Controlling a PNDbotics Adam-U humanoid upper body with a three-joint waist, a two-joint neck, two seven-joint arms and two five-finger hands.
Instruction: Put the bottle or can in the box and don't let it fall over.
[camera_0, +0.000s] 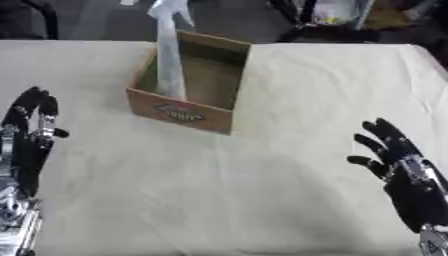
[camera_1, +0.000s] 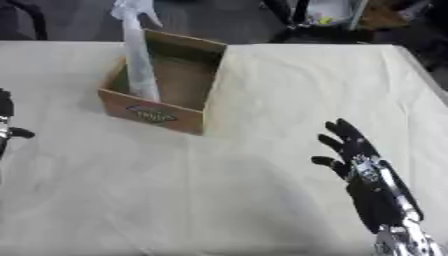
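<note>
1 pale bottle stands upright in 1 cardboard box; left hand and right hand are in the air, left fingers bent, right nearly straight.

1. Cardboard box sits far-centre on cloth-covered table; a tall pale bottle stands upright in its left side.
2. Box's right half is free inside.
3. Wide bare cloth betw. left hand & right hand, left with fingers bent, right with fingers nearly straight.

The box sits on the table near its far edge, left of centre; the bottle stands upright inside it.
</note>
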